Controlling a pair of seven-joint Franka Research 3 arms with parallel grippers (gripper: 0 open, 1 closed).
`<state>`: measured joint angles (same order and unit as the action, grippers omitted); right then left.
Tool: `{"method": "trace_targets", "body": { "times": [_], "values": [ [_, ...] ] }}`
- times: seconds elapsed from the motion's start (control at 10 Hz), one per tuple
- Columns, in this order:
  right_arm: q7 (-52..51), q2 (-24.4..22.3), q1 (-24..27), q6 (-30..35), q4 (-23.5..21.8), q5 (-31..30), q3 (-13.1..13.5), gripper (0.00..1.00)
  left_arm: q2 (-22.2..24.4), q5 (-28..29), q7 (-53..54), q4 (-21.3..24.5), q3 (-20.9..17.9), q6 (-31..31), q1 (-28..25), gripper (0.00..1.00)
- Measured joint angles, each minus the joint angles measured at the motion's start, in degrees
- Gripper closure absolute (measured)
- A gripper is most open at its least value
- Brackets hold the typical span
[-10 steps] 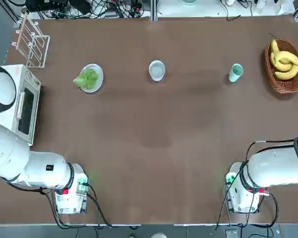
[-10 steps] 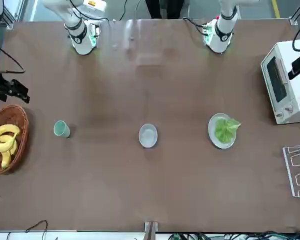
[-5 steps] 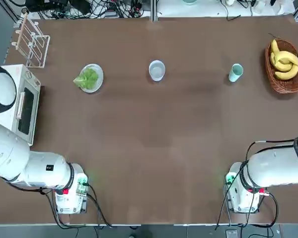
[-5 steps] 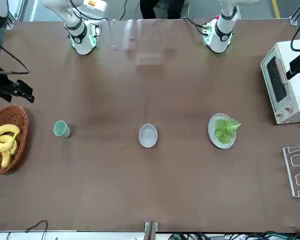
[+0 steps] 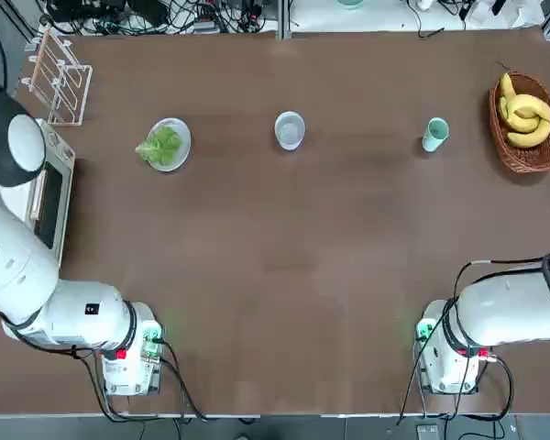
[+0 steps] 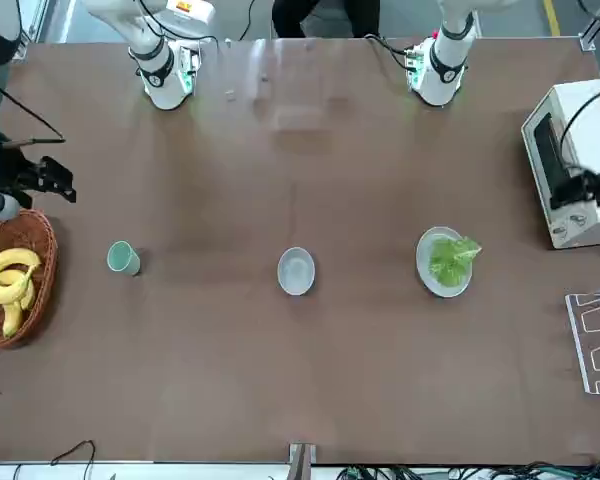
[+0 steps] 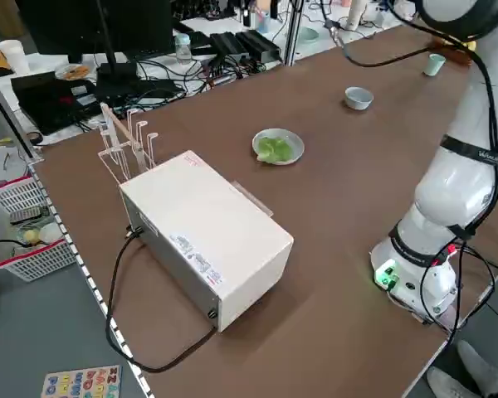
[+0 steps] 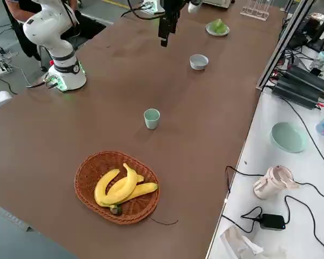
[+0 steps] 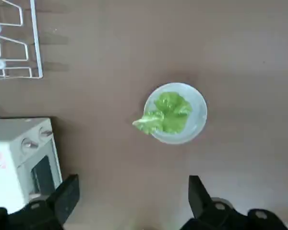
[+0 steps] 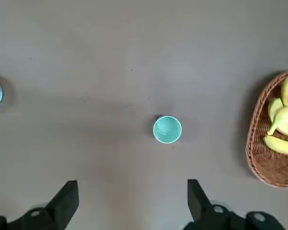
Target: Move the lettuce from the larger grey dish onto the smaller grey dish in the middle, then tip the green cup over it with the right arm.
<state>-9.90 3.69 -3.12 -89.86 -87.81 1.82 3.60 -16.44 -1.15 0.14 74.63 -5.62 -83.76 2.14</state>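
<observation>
The lettuce (image 5: pixel 161 145) lies on the larger grey dish (image 5: pixel 184 136) at the table's far left, also seen from the front as lettuce (image 6: pixel 450 258) on the plate (image 6: pixel 424 262). The smaller grey dish (image 5: pixel 290 130) stands in the far middle with nothing in it. Farther right, the green cup (image 5: pixel 434 134) stands upright. My left gripper (image 9: pixel 133 181) hangs open high above the table, short of the lettuce (image 9: pixel 168 114). High on the other side, my right gripper (image 10: pixel 132 184) is open too, short of the cup (image 10: pixel 167 129).
A wicker basket of bananas (image 5: pixel 527 124) sits at the far right edge, close to the cup. A white toaster oven (image 5: pixel 37 188) and a wire rack (image 5: pixel 60 78) stand along the left edge. Both arm bases are at the near edge.
The left arm has swung, its upper part shifting over the oven and its gripper moving along the table's left side. The right gripper drifted slightly. Lettuce, dishes and cup stayed put.
</observation>
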Motion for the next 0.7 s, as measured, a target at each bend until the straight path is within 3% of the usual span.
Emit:
{"method": "trace_targets", "body": {
  "times": [0.2,0.4,0.7],
  "values": [
    [-8.26,-0.02,1.17,0.56,-0.02,2.7,0.14,0.0,-2.39,0.0,-5.11,4.44,0.23,-7.86,0.12,0.0],
    [-21.54,-0.09,3.35,0.65,-0.63,7.87,0.29,0.0,-1.64,-0.05,-9.05,13.16,0.93,-17.19,0.22,0.0],
    [-50.49,-0.03,10.62,-0.95,-5.36,18.52,0.76,0.0,-0.65,-0.14,-17.15,19.23,0.93,-21.48,0.14,0.02]
  ]
}}
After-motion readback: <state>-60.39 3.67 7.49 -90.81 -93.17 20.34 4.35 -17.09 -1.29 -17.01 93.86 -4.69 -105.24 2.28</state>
